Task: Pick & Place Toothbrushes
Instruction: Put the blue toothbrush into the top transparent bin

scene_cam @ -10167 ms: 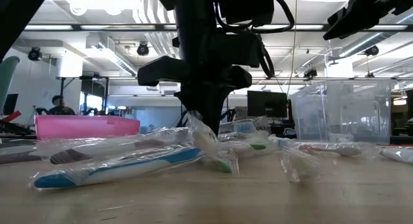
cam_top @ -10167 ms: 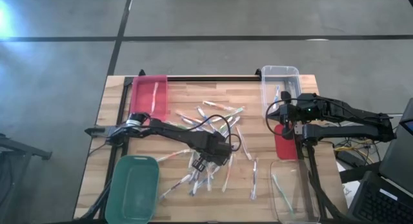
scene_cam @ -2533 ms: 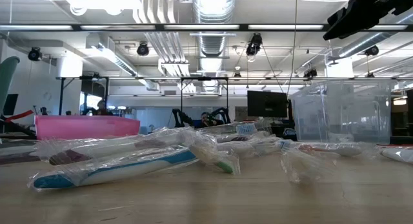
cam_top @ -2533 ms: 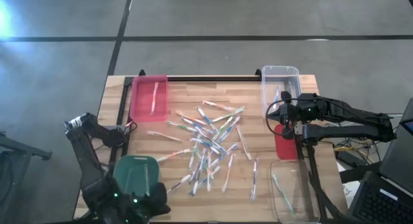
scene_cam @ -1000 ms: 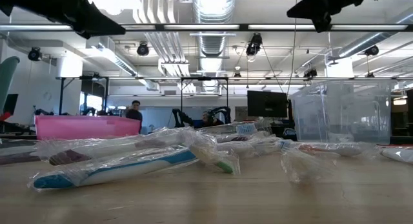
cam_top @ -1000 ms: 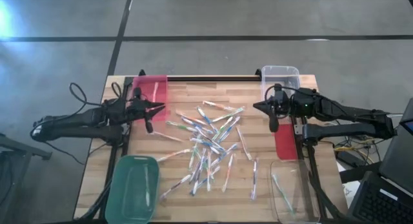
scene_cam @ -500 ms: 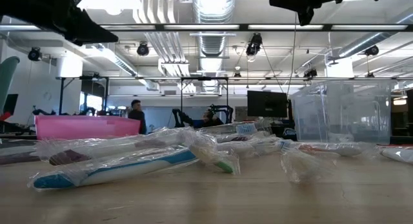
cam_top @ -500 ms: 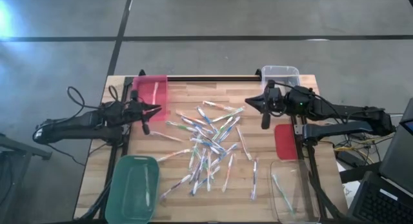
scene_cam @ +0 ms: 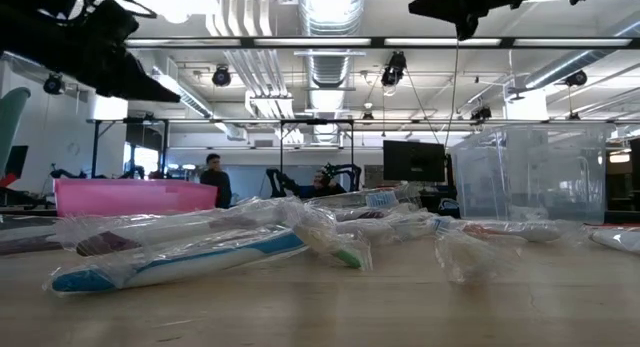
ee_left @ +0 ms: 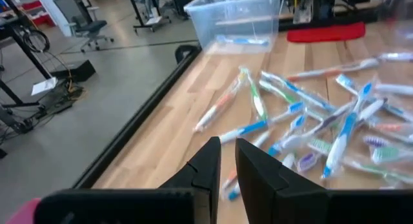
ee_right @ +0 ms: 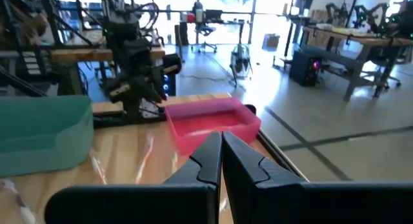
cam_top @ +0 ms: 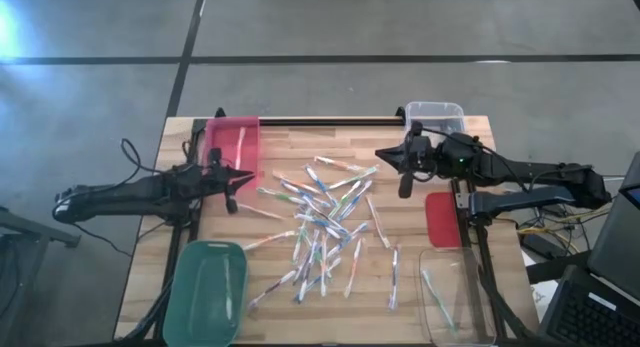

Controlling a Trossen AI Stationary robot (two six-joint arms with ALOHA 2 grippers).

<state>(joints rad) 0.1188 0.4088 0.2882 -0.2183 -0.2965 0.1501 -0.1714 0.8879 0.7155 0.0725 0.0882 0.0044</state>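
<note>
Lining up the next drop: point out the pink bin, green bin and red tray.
pink bin (cam_top: 220, 137), high view, left rim.
green bin (cam_top: 200, 297), high view, bare floor.
red tray (cam_top: 443, 219), high view, centre.

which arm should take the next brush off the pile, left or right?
Right, probably, narrowly. The right gripper hangs empty and shut beside the far end of the toothbrushes, nearer than the left gripper, which sits by the pink bin, also empty.

Overhead ceiling lights (scene_cam: 330, 2) blow out in low view; high view evenly lit, soft; wrist views motion-blurred, foreground defocused.
</note>
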